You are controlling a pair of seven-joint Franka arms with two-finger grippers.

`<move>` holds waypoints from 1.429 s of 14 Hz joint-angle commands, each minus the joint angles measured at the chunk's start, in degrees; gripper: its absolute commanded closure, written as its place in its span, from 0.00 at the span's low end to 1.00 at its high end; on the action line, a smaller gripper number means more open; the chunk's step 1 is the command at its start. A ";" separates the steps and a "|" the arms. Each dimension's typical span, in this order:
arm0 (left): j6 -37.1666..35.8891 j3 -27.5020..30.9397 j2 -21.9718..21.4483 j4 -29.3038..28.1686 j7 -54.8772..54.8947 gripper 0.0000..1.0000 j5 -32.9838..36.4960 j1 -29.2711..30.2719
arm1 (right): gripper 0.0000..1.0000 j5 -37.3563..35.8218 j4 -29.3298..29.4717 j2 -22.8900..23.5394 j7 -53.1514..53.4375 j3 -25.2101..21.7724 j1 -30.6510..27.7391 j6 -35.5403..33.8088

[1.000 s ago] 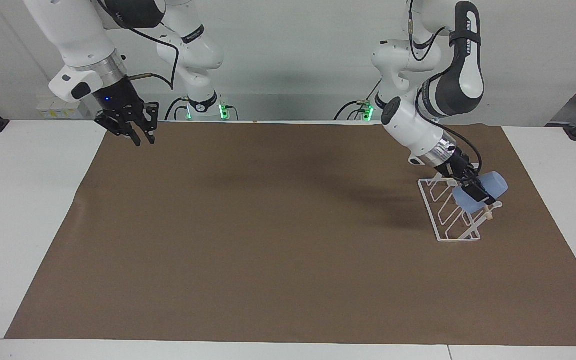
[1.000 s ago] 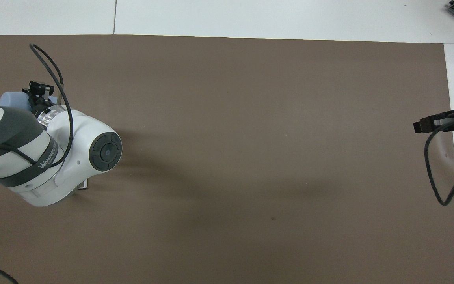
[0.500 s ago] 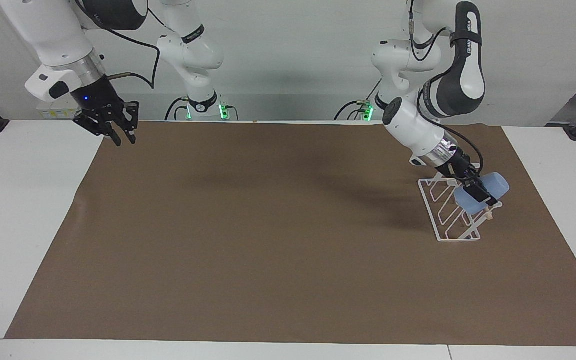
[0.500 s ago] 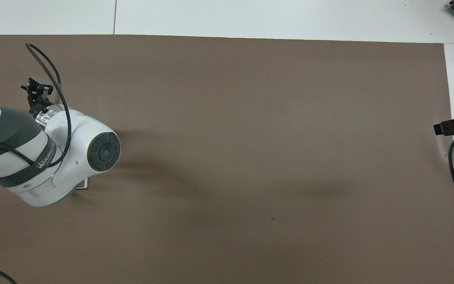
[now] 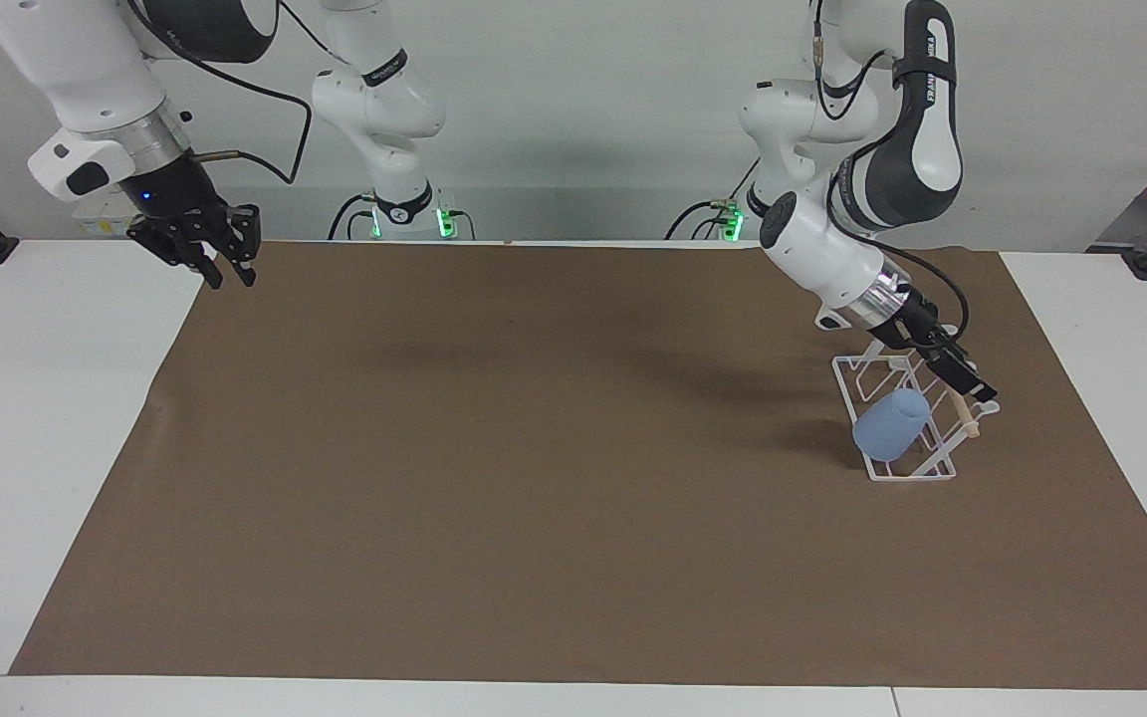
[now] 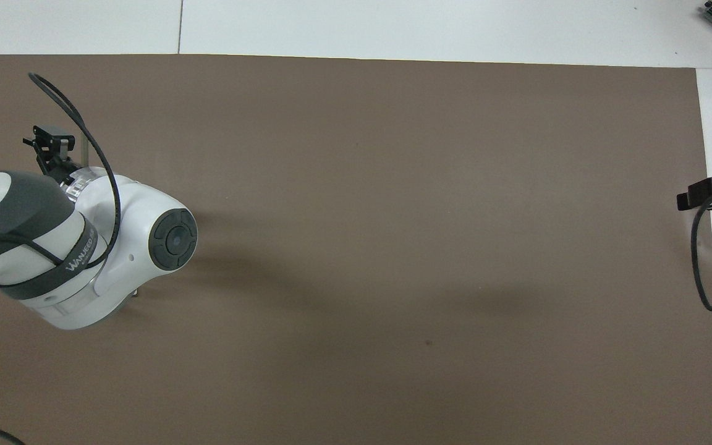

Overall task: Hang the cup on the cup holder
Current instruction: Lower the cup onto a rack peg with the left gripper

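The light blue cup (image 5: 890,425) rests tilted on the slanted loops of the white wire cup holder (image 5: 917,477), at the holder's end farther from the robots, toward the left arm's end of the table. My left gripper (image 5: 980,391) is open and empty just above the holder's wooden dowel, apart from the cup. In the overhead view the left gripper (image 6: 50,139) shows, while the left arm hides the cup and most of the holder. My right gripper (image 5: 230,276) is open and empty, raised over the mat's edge at the right arm's end.
A brown mat (image 5: 534,478) covers most of the white table (image 5: 46,418). The right gripper's tip (image 6: 690,201) and its cable show at the edge of the overhead view.
My left gripper has let go of the cup, which has dropped onto the holder's loops. The gripper has drawn back slightly. The right arm has moved away toward its end of the table.
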 commanded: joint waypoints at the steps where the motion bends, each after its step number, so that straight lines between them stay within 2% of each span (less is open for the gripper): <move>1: -3.55 0.17 -3.42 -0.36 -5.64 0.00 -6.74 -2.21 | 0.56 -1.38 -1.45 -1.39 2.63 -1.08 1.41 -0.61; 3: -3.72 0.26 -6.15 -0.18 -7.66 0.00 -13.61 -2.12 | 0.49 -1.38 -1.45 -1.39 2.36 -1.79 1.41 -0.44; 5: -3.64 0.43 -9.48 -0.18 -9.60 0.00 -20.72 -1.60 | 0.25 -1.38 -1.63 -1.39 2.36 -2.05 1.15 0.00; 6: -3.72 0.78 -10.37 0.08 -10.48 0.00 -25.37 -1.42 | 0.06 -1.38 -1.63 -1.39 2.45 -1.96 0.97 0.09; 7: -4.33 1.05 -10.81 1.04 -11.79 0.00 -30.29 -1.16 | 0.00 -1.38 -1.63 -1.39 2.54 -1.96 0.97 0.09; 10: -7.85 1.14 -10.47 4.73 -17.49 0.00 -41.46 0.51 | 0.00 -1.38 -1.54 -1.39 2.28 -1.96 0.97 0.09; 13: -8.29 1.14 -9.68 7.72 -23.40 0.00 -52.54 4.29 | 0.00 -1.29 -1.63 -1.39 0.35 -1.96 0.97 0.09; 16: -11.10 1.22 -6.87 13.25 -25.42 0.00 -62.73 8.15 | 0.00 -1.29 -1.54 -1.39 0.25 -1.96 0.97 0.00; 20: -13.29 1.14 -6.60 13.97 -31.73 0.00 -68.29 10.97 | 0.00 -1.46 -1.54 -1.48 0.43 -1.96 1.41 -0.61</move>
